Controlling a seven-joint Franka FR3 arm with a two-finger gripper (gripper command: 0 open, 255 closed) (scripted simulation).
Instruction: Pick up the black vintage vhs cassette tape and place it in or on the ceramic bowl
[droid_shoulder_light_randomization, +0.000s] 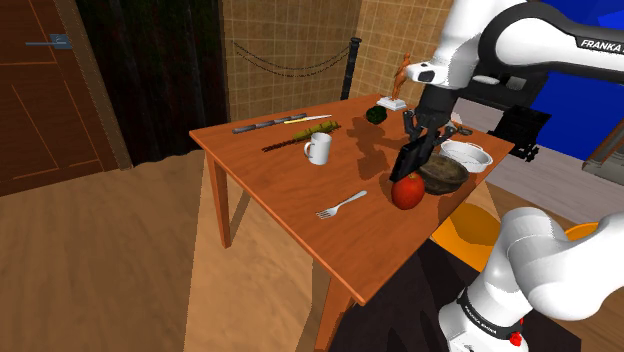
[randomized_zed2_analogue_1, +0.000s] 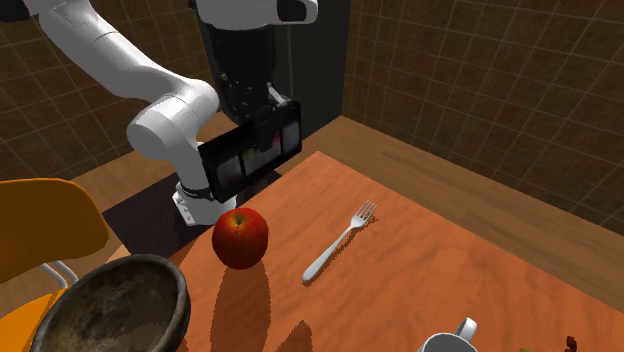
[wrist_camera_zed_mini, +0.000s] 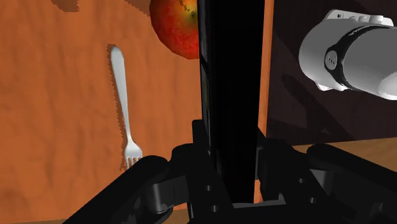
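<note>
My pincer (randomized_zed2_analogue_1: 266, 125) is clenched on the tape (randomized_zed2_analogue_1: 225, 166), holding it on edge, lifted clear of the surface (randomized_zed2_analogue_1: 450, 260). Below the pincer sits the apple (randomized_zed2_analogue_1: 240, 237), with the bowl (randomized_zed2_analogue_1: 110, 305) near it on one side and the fork (randomized_zed2_analogue_1: 340, 240) on the other.

Apple (randomized_zed2_analogue_1: 240, 238) sits between bowl (randomized_zed2_analogue_1: 112, 308) and fork (randomized_zed2_analogue_1: 338, 241), seemingly touching neither.

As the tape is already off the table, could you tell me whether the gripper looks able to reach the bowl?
Probably yes: the gripper holds the cassette above the table, the bowl lies open and empty nearby, and the apple stands beside it, not over it, so the way looks free.
</note>
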